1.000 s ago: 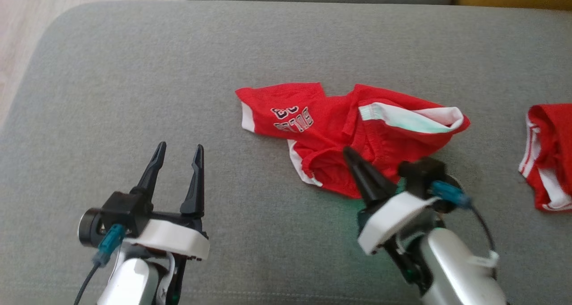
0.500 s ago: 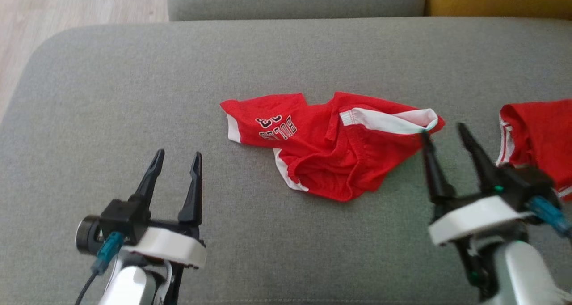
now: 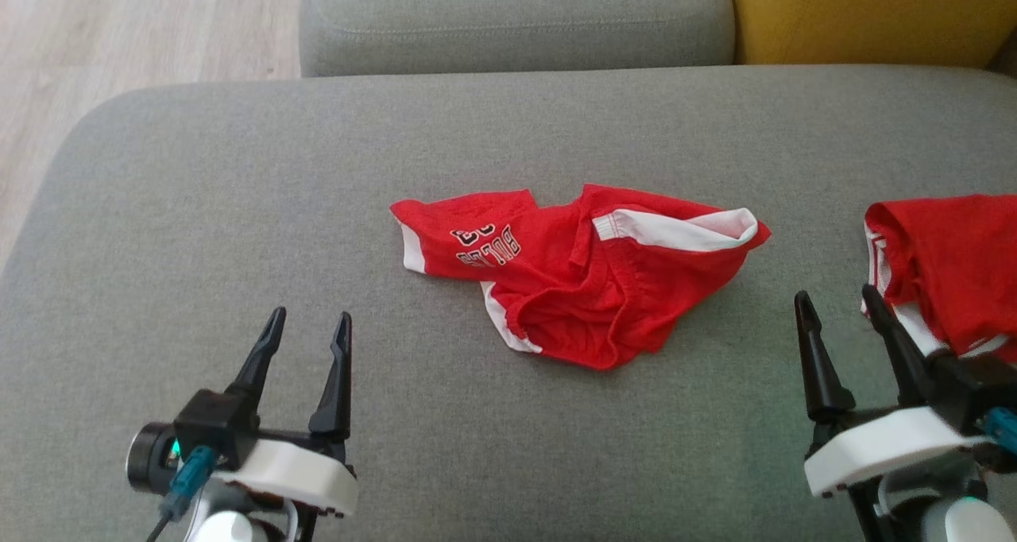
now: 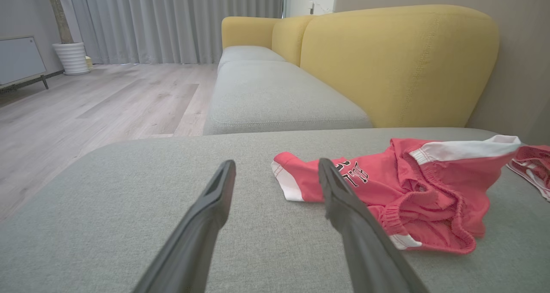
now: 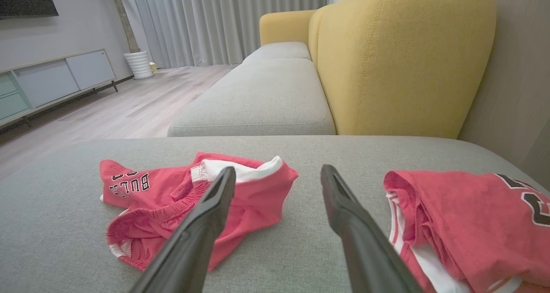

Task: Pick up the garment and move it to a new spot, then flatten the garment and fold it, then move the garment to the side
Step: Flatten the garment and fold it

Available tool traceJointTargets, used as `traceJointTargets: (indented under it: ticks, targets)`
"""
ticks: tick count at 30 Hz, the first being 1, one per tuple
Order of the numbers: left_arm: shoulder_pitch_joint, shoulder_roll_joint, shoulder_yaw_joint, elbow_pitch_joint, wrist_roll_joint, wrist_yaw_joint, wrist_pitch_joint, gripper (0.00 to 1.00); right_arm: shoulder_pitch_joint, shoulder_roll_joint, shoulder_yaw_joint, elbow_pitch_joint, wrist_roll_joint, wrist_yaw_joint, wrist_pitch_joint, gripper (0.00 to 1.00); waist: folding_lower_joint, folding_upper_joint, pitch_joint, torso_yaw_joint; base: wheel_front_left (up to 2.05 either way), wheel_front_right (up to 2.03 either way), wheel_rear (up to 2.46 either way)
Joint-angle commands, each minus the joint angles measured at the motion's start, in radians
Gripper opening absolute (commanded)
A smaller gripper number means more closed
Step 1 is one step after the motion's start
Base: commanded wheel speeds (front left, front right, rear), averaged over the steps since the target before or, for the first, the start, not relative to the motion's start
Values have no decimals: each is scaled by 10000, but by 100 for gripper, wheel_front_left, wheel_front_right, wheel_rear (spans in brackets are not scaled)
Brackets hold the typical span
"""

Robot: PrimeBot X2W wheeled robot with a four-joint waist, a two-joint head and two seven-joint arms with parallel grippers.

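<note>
Hovering low over the grey cushion (image 3: 199,208), the left hand (image 3: 310,315) has its fingers spread wide with nothing between them. Ahead of it and off to its right, the crumpled red garment (image 3: 588,276) lies on the cushion between the two hands, touched by neither. The right hand (image 3: 834,294) is likewise spread wide and empty, with a second red garment (image 3: 953,264) just beside its right finger.
</note>
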Motion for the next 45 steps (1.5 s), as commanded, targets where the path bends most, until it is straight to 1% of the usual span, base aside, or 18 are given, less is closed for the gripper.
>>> traceJointTargets:
  ticks: [1, 10, 21, 24, 27, 33, 36, 40, 44, 45]
  targets:
    - [-280, 185, 369, -385, -4, 59, 42, 100, -162, -43, 187, -432, 137, -9, 13, 100, 0, -1, -60, 4, 0, 0, 0]
    - [-149, 290, 304, -576, -51, 124, 195, 100, -39, -43, 187, -500, 373, -9, 43, 100, 0, -1, -106, 5, 0, 0, 0]
    - [-230, 287, 209, -605, -84, 156, 191, 100, -100, -43, 176, -437, 356, -9, 44, 100, 0, -1, -42, 71, 0, 0, 0]
    - [-348, 283, 176, -609, -86, 137, 185, 100, -231, -43, 326, -261, 296, -9, 198, 100, 0, -1, 92, 165, 0, 0, 0]
    - [-560, 245, 102, -599, -82, 73, 164, 100, -558, -47, 779, 274, 101, -9, 523, 100, 0, -1, 300, 354, 0, 0, 0]
    - [-1070, 62, -74, -475, -74, -81, 50, 100, -1632, -291, 2641, 2009, 93, -9, 747, 100, 0, -1, 835, 996, 0, 0, 0]
    - [-1318, -98, -113, -349, -96, -116, -32, 100, -2233, -302, 3455, 2913, 164, -9, 725, 100, 0, -1, 1076, 1351, 0, 0, 0]
    - [-1537, -303, -170, -198, -104, -169, -129, 100, -2964, -304, 4244, 4052, 221, -9, 643, 100, 0, -1, 1307, 1708, 0, 0, 0]
    - [-1652, -424, -159, -54, -98, -222, -191, 100, -3586, -337, 4736, 5016, 101, -9, 664, 100, 0, -1, 1436, 1855, 0, 0, 0]
    - [-1663, -440, -145, -22, -96, -233, -201, 100, -3718, -337, 4812, 5211, 65, -9, 635, 85, 0, -1, 1452, 1866, 0, 0, 0]
